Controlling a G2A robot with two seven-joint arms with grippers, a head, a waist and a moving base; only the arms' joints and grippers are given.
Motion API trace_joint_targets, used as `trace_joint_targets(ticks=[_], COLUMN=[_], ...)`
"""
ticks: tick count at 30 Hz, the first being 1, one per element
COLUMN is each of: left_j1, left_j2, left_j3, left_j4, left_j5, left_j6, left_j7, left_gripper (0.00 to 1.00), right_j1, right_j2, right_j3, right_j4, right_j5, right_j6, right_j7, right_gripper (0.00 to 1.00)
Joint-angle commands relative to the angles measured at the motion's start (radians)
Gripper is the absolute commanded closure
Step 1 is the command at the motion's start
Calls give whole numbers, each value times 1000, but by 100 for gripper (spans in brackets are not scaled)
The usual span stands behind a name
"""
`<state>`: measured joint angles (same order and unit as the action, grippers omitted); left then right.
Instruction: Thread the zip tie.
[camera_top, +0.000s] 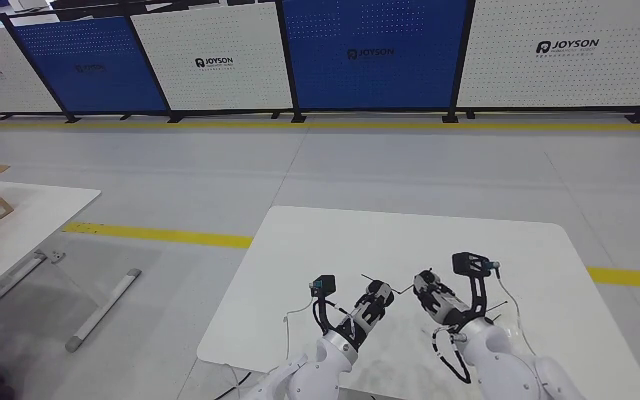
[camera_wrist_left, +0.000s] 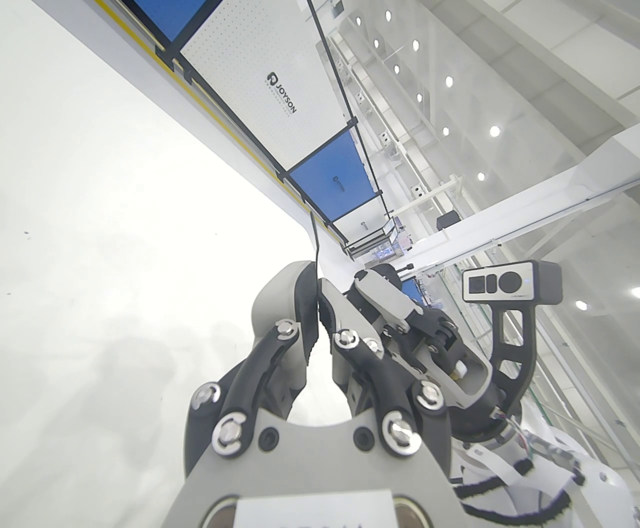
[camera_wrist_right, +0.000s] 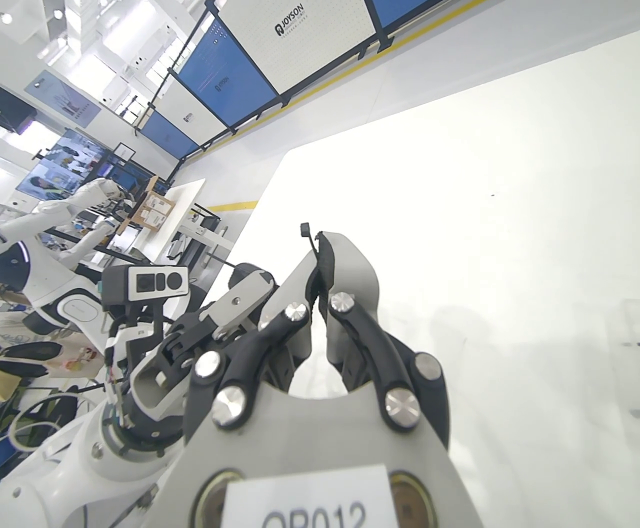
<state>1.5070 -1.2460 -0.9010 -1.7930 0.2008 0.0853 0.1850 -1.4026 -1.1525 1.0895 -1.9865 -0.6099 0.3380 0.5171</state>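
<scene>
A thin black zip tie (camera_top: 403, 289) hangs between my two grippers, above the near part of the white table (camera_top: 330, 250). My left gripper (camera_wrist_left: 317, 282) is shut on the strap, and the plain tail of the zip tie (camera_wrist_left: 314, 235) sticks out past its fingertips. My right gripper (camera_wrist_right: 318, 252) is shut on the other end, with the small square head (camera_wrist_right: 304, 229) poking out just beyond its pads. In the top view the left gripper (camera_top: 378, 294) and the right gripper (camera_top: 428, 284) sit close together, tips facing each other.
The white table's surface (camera_wrist_right: 475, 200) stretches away ahead of both grippers. A second white table (camera_top: 30, 215) stands at the far left on the floor. Blue and white panel walls (camera_top: 370, 50) close off the back.
</scene>
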Motion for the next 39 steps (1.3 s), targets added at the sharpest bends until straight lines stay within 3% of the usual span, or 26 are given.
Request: trace_joint_targets(ticks=[1,10,20,37,39], left_j1=[0,0,0,0,0], left_j2=[0,0,0,0,0], left_j3=[0,0,0,0,0], left_j4=[0,0,0,0,0], left_j5=[0,0,0,0,0], left_j6=[0,0,0,0,0], left_j7=[0,0,0,0,0], left_gripper=[100,100,100,100,100], right_j1=[4,5,-94,-94,-105], right_j2=[-2,-9,-5,-5,-6], right_j3=[-3,5,73,73,79], right_j4=[-2,-6,-47,-47,-45], right_j5=[-5,-18,-5,-5,10], right_j6=[2,2,-24,-24,-56], right_j7=[1,8,-70,-70,-90], right_gripper=[100,100,100,100,100])
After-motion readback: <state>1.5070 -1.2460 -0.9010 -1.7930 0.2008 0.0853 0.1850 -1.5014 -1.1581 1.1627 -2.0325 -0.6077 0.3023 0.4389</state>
